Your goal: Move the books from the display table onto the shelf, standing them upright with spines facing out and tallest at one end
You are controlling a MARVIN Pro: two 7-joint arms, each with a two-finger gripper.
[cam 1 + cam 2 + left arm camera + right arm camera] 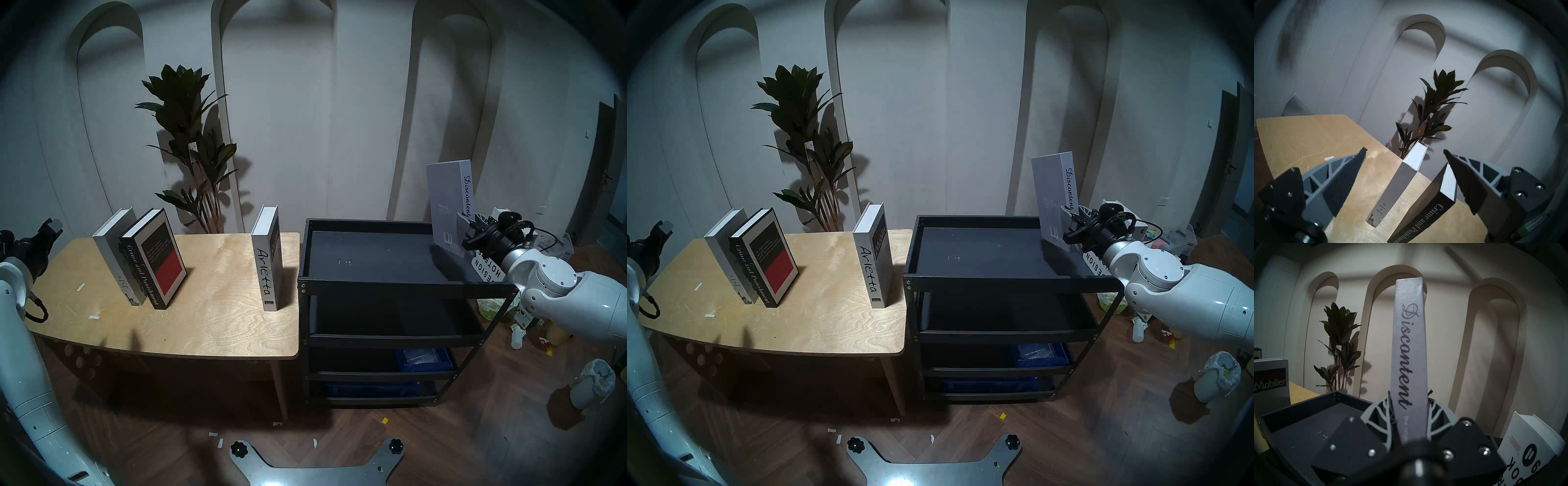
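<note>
Nearest, the right gripper is clamped on the grey book, upright over the right end of the black shelf, beside a leaning white book. Farther left, three books stand on the wooden table; the left gripper hangs spread apart.

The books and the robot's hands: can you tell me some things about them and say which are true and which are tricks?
1. The right gripper holds the grey Discontent book by its spine. True.
2. Three books stand on the wooden table. True: Arietta, Crime and Punishment and the Statue of Liberty book.
3. The left gripper grips Crime and Punishment. False: it is open and holds nothing.
4. Arietta is on the black cart. False: it stands on the table.
</note>
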